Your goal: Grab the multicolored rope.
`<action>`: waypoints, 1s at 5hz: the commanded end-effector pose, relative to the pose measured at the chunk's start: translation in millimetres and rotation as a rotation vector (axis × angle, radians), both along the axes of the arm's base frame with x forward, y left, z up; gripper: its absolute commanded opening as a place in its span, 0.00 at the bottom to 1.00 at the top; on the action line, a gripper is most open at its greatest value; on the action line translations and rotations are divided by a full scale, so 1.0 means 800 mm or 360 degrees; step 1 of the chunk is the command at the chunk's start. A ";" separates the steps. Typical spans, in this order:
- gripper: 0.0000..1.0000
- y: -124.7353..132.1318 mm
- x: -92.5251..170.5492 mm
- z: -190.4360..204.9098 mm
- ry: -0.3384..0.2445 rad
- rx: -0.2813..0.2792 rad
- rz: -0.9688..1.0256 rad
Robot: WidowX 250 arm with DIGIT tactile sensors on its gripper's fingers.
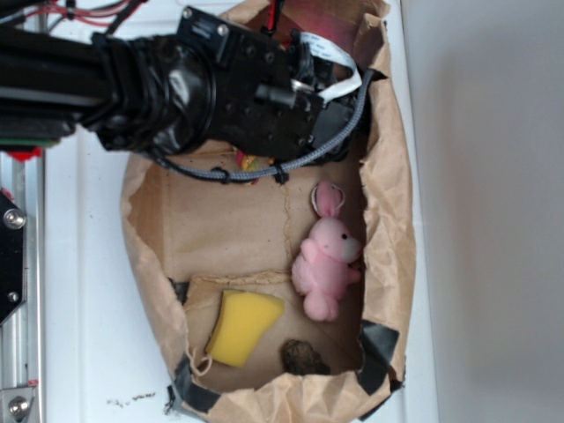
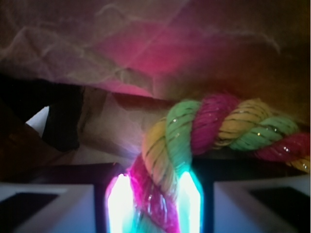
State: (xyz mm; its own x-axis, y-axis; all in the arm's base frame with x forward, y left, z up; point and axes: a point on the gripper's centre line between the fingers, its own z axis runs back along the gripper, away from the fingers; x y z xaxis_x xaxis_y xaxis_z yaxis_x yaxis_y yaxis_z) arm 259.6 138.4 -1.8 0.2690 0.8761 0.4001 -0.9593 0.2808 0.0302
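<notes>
Wrist view: rope (image 2: pixel 194 131) fills the lower centre, red/yellow/green twist. One leg drops down between the two lit fingers (image 2: pixel 120 204) of the tool (image 2: pixel 154 204); the other leg bends off toward 3 o'clock. Fingers sit tight on either side of the strand, touching it, so I judge the tool closed on the rope, or nearly so. Bag wall is crumpled close behind at 12 o'clock, so the grasp is in a tight corner.

Exterior view: rope is almost all hidden under the arm (image 1: pixel 176 84); only a scrap of red/yellow (image 1: pixel 251 163) shows at the arm's lower edge, upper part of the paper bag (image 1: pixel 388 203). Arm reaches in from 9 o'clock, wrist over the bag's far end because that's where the rope lies. Grey cable (image 1: pixel 264 167) loops below the wrist, not the target.

Bunny (image 1: pixel 326 264) lies toward 4 o'clock from the tool, sponge (image 1: pixel 240 328) and a dark lump (image 1: pixel 304 357) at 6 o'clock, all well apart from the grasp. Bag sits on a white worktop (image 1: pixel 88 291).
</notes>
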 end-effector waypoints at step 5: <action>0.00 -0.041 0.003 0.180 -0.0032 -0.0115 -0.1250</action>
State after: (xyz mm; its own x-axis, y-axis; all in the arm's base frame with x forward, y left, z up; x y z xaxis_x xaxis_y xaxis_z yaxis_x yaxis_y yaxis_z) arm 261.3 89.9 124.8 0.8373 0.4497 0.3109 -0.4690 0.8831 -0.0141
